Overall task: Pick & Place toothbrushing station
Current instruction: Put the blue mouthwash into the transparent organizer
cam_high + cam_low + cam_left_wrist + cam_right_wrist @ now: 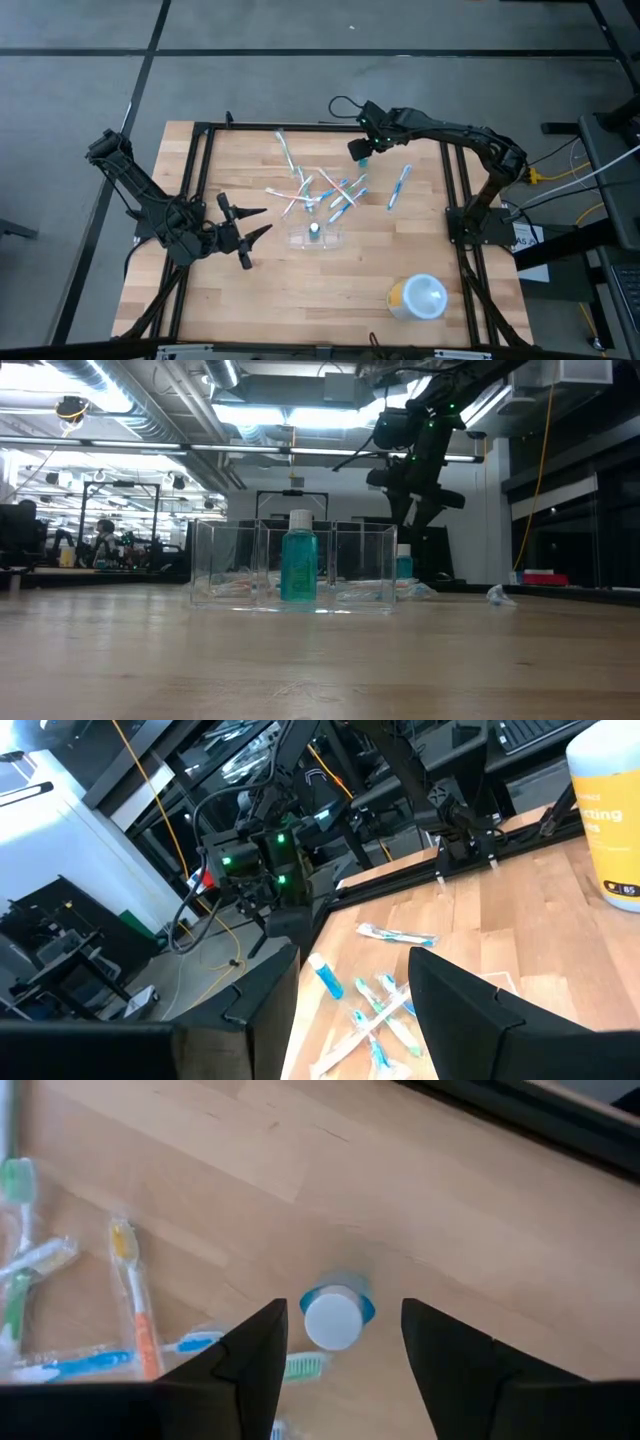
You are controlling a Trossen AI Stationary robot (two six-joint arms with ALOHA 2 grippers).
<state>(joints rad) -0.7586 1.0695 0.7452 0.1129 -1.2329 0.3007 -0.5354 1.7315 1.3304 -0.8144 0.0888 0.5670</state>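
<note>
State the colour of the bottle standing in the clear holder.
Teal-blue with a white cap: the bottle in the clear holder, best seen in the low view.

The right gripper (362,157) hangs at the far side, fingers apart; the left gripper (256,226) waits high, seemingly open too.

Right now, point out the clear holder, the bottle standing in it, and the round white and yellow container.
clear holder (225,565), low view, left front wall.
blue bottle (299,568), low view, its body.
white and yellow container (418,298), high view, its top.
</note>
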